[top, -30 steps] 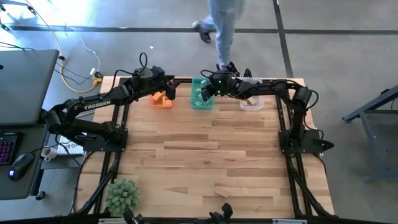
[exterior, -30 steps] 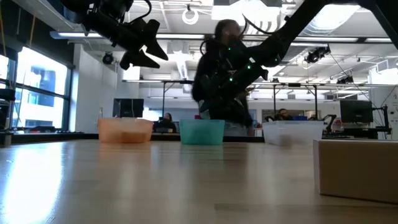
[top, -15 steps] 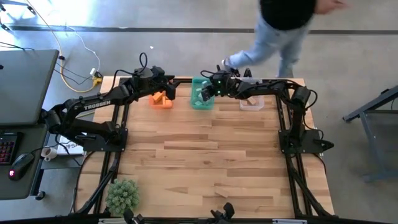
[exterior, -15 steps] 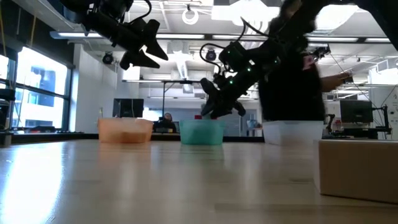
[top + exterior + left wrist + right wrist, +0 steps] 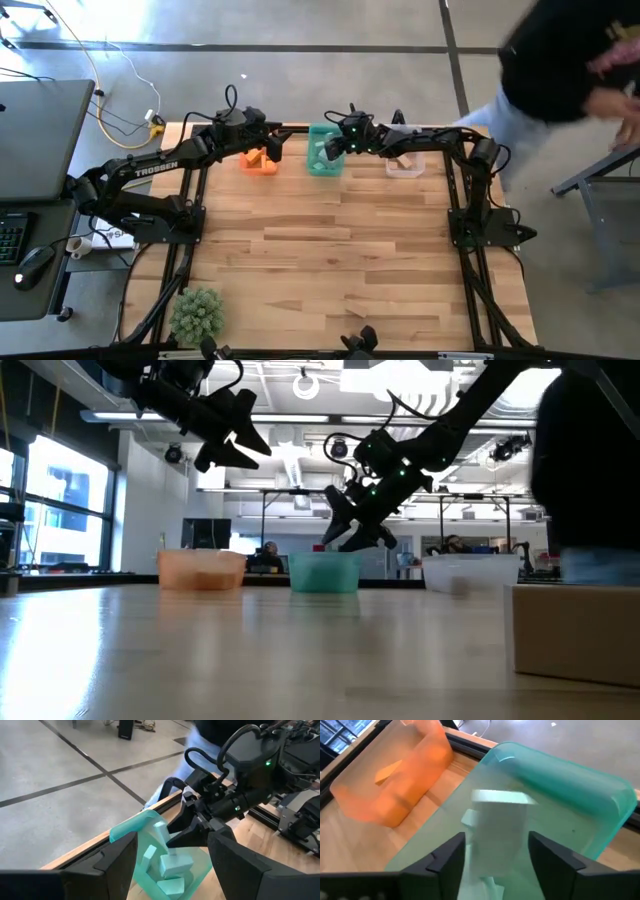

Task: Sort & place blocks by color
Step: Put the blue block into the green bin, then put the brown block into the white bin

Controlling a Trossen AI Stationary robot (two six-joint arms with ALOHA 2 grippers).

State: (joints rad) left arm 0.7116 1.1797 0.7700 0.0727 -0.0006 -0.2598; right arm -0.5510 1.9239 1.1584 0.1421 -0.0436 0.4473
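Three bins line the far edge: one orange bin (image 5: pixel 259 161), one green bin (image 5: pixel 323 152), one clear bin (image 5: pixel 405 165). Two arms are over them, so two grippers: the left gripper (image 5: pixel 272 148) above the orange bin, the right gripper (image 5: pixel 331 148) over the green one. Just beneath the right gripper, teal blocks (image 5: pixel 172 867) lie piled in the green bin — at least three, and the heap hides any more. One pale teal block (image 5: pixel 500 827) sits right between the right gripper's fingers. Orange blocks (image 5: pixel 387 772) in the orange bin: can't count them. One person (image 5: pixel 570 60) stands beyond the table.
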